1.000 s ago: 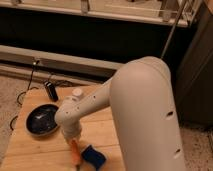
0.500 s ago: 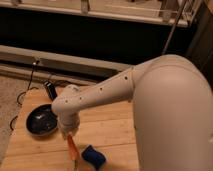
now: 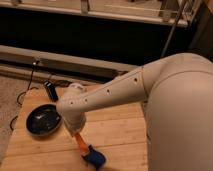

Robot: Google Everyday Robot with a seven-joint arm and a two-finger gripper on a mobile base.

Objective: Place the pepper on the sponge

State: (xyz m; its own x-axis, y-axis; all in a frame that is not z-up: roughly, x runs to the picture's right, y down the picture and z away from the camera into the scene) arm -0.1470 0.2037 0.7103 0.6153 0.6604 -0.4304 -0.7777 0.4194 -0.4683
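Note:
A slim orange pepper (image 3: 80, 143) sticks out downward from under the white wrist of my arm, over the wooden table. My gripper (image 3: 77, 134) is mostly hidden beneath the wrist and is shut on the pepper's upper end. The dark blue sponge (image 3: 94, 158) lies on the table at the lower edge of the view, just right of and below the pepper. The pepper's lower tip reaches the sponge's left edge; I cannot tell whether they touch.
A round black pan (image 3: 43, 120) sits on the wooden table (image 3: 120, 135) left of the gripper. A black can (image 3: 50, 91) stands at the table's back left with cables beside it. My large white arm (image 3: 170, 95) fills the right side.
The pepper and gripper have shifted slightly right, closer to the sponge. The forearm now stretches out longer across the view. The sponge and pan have stayed in place.

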